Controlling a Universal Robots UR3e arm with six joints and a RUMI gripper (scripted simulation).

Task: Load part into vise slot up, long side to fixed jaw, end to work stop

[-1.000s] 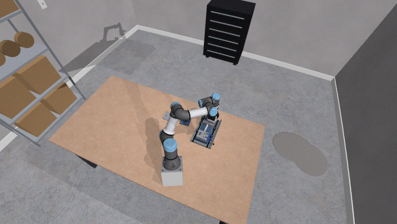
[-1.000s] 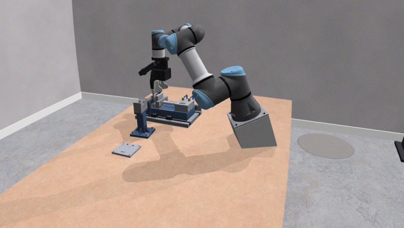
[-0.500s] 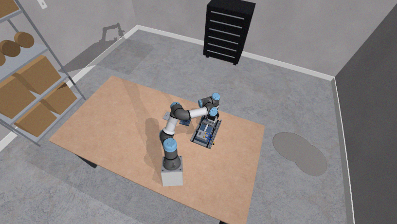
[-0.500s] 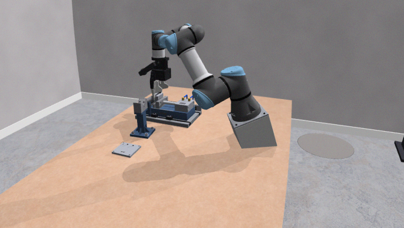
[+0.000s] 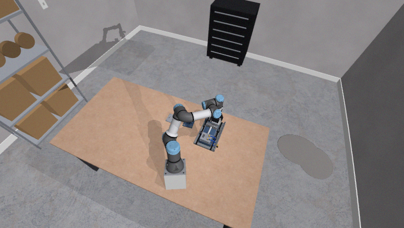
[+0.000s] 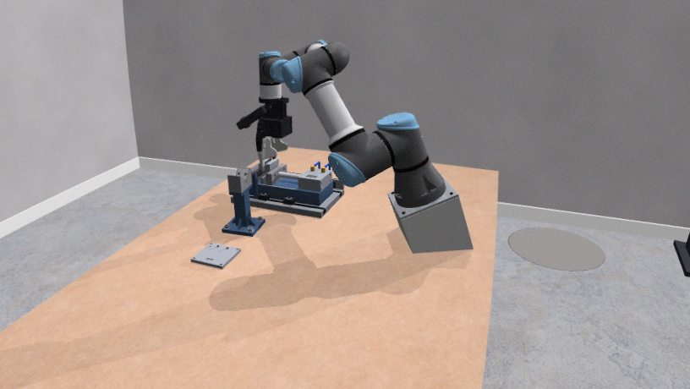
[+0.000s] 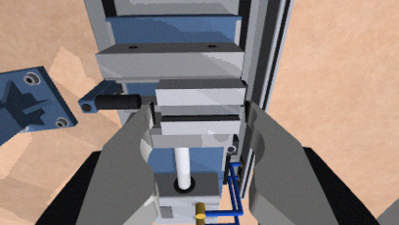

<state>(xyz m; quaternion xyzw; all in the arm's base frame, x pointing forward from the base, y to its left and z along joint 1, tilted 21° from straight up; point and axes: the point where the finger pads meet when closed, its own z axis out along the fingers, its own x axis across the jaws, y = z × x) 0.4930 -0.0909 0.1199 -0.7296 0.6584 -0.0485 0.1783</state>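
In the vise (image 5: 207,138) (image 6: 302,194) (image 7: 171,66), the slotted part (image 6: 271,163) (image 7: 200,96) looks stiff, probably metal and slippery, best gripped by its ends, which the partly open claw (image 5: 217,120) (image 6: 268,159) (image 7: 199,103) straddles.

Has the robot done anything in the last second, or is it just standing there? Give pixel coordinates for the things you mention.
Nothing visibly changed: the arm (image 5: 174,126) (image 6: 331,108) and the gripper (image 5: 216,120) (image 6: 268,161) (image 7: 199,103) over the vise (image 5: 206,138) (image 6: 302,194) (image 7: 171,64) look just as they did, and so does the plate (image 5: 169,118) (image 6: 216,254).
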